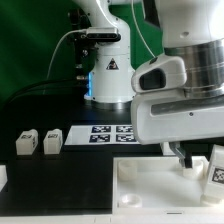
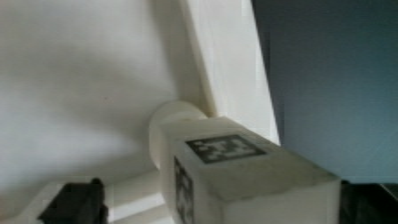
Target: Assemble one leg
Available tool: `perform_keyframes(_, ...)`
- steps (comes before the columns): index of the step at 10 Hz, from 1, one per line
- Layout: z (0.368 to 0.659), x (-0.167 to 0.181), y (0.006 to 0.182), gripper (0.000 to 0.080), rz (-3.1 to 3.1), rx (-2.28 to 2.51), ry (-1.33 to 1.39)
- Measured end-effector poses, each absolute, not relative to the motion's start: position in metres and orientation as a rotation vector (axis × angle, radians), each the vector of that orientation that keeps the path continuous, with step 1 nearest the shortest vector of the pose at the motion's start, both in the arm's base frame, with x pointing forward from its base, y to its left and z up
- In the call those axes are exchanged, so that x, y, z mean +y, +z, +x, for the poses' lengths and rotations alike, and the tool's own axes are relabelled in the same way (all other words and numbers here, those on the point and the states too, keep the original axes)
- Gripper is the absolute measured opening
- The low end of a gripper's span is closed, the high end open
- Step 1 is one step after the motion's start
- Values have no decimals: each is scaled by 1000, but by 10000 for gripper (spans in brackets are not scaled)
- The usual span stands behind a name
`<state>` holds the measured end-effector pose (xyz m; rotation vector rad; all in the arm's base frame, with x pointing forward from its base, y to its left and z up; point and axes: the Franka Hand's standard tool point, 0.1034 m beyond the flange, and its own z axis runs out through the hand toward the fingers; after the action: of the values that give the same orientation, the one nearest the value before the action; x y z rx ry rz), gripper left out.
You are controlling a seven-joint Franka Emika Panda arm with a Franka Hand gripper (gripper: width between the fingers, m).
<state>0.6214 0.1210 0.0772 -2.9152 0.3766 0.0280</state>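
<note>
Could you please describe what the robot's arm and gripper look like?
The arm is glossy white, with rounded casings and dark seams. Its base bears a black-and-white marking, and a pale cable arcs beside it. The gripper's fingers look dark.

Small white block-shaped leg (image 2: 249,180), black-and-white square tag on the face turned up toward the gripper (image 1: 186,158). Close beneath the fingers. Gripped or free, impossible to tell.

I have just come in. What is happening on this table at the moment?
The arm's gripper is low over the large white square piece, with one leg close below it. Whether the jaws grip it is not visible. Two more legs lie loose at the exterior view's left, near the marker board.
</note>
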Motion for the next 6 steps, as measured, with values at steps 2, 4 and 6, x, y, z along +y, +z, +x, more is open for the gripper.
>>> perform_keyframes(2,619,122,72,649,-2917,378,1)
perform_keyframes(4,619,122,72,520,-2917,378,1)
perform_keyframes(6,619,121,72,369,-2917,378,1)
